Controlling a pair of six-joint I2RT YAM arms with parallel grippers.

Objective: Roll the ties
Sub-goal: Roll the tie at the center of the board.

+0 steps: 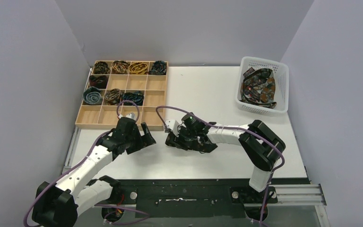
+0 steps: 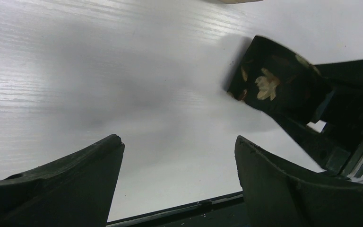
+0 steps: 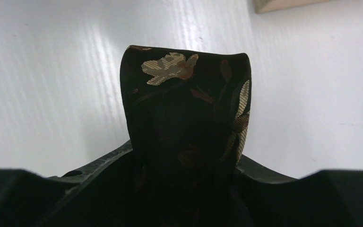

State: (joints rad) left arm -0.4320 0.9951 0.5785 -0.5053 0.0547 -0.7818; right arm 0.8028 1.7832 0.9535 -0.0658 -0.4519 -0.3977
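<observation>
My right gripper (image 1: 174, 140) is shut on a dark rolled tie with gold and brown leaf prints (image 3: 189, 104), held low over the white table. The tie stands up between the jaws in the right wrist view, and my right gripper (image 3: 185, 163) hides its lower part. My left gripper (image 1: 146, 138) is open and empty, just left of the right one. In the left wrist view the open left gripper (image 2: 179, 156) faces bare table, and the held tie (image 2: 267, 85) sits at the upper right, apart from its fingers.
A wooden compartment tray (image 1: 123, 114) at the back left holds several coiled ties (image 1: 120, 67); its front row is bare. A white basket (image 1: 263, 63) at the back right holds a heap of loose ties (image 1: 259, 87). The table's black front edge (image 2: 179, 210) lies close below the left gripper.
</observation>
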